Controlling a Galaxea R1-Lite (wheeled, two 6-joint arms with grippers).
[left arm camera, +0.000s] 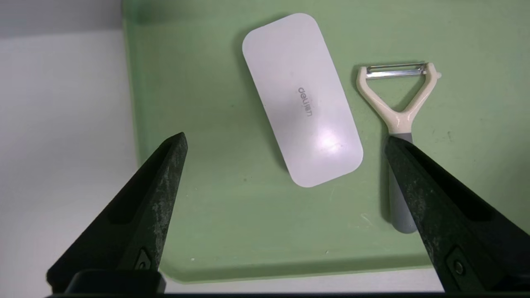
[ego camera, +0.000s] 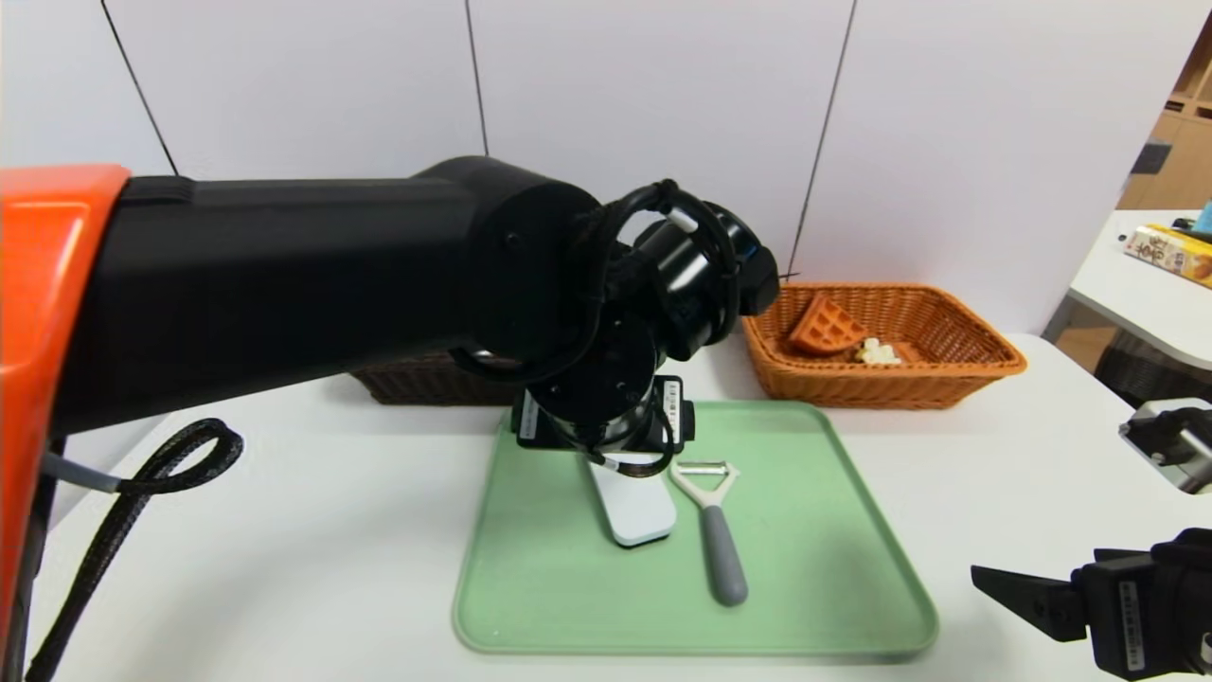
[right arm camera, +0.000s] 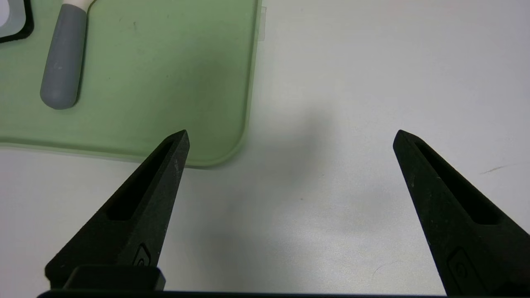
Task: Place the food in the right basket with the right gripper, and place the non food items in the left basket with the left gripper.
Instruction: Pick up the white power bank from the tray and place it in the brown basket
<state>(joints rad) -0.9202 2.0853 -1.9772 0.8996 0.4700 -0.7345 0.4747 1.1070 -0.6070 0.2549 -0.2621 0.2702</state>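
Observation:
On the green tray (ego camera: 833, 530) lie a white rounded case (ego camera: 632, 507) and a peeler (ego camera: 715, 526) with a cream head and a grey handle. My left gripper (left arm camera: 285, 138) hangs open above the tray (left arm camera: 207, 186). The white case (left arm camera: 302, 99) and the peeler (left arm camera: 393, 116) lie below it, untouched. The orange right basket (ego camera: 985, 365) holds a waffle (ego camera: 826, 327) and some small white food pieces (ego camera: 879, 352). The dark left basket (ego camera: 426, 384) is mostly hidden behind my left arm. My right gripper (right arm camera: 290, 136) stands open and empty over the bare table, right of the tray's corner (right arm camera: 165, 82).
My left arm (ego camera: 331, 275) fills the left half of the head view, with a black cable loop (ego camera: 180, 455) below it. A second table with a box (ego camera: 1169, 251) stands at the far right. A grey device (ego camera: 1169, 440) sits at the right edge.

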